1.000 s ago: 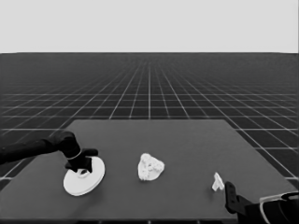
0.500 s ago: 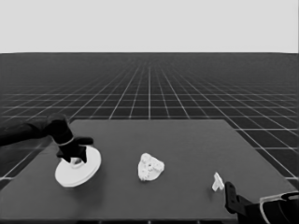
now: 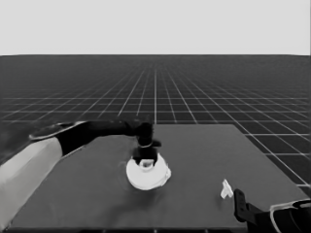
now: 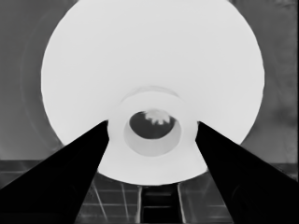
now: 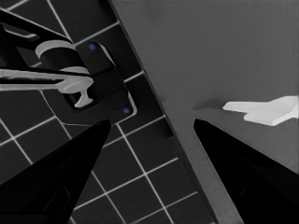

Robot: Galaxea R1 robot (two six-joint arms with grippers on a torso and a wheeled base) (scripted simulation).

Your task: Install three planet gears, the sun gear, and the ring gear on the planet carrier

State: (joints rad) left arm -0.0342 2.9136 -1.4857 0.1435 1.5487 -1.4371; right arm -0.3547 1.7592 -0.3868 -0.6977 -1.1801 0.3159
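Observation:
The larger round part point(image 3: 146, 177), the ring gear, sits at the table's middle with my left gripper point(image 3: 146, 156) shut on its raised centre hub. In the left wrist view the larger round part point(image 4: 149, 60) fills the picture, and the left gripper point(image 4: 152, 125) has one finger on each side of the hub. A small toothed gear point(image 4: 156, 115) shows through the hub's hole. The planet carrier and the other planet gears are hidden under the larger round part. My right gripper point(image 3: 238, 200) is parked at the table's near right corner, and the right gripper point(image 5: 152, 122) holds nothing.
A thin white piece point(image 3: 226, 189) lies near the table's right front corner, close to the parked right gripper; the thin white piece point(image 5: 266, 111) also shows in the right wrist view. Dark machinery with blue lights point(image 5: 93, 84) sits past the table's edge.
My left arm has carried the larger round part from the table's left side to the middle. It now covers the spot where the white cluster lay. The right arm has not moved.

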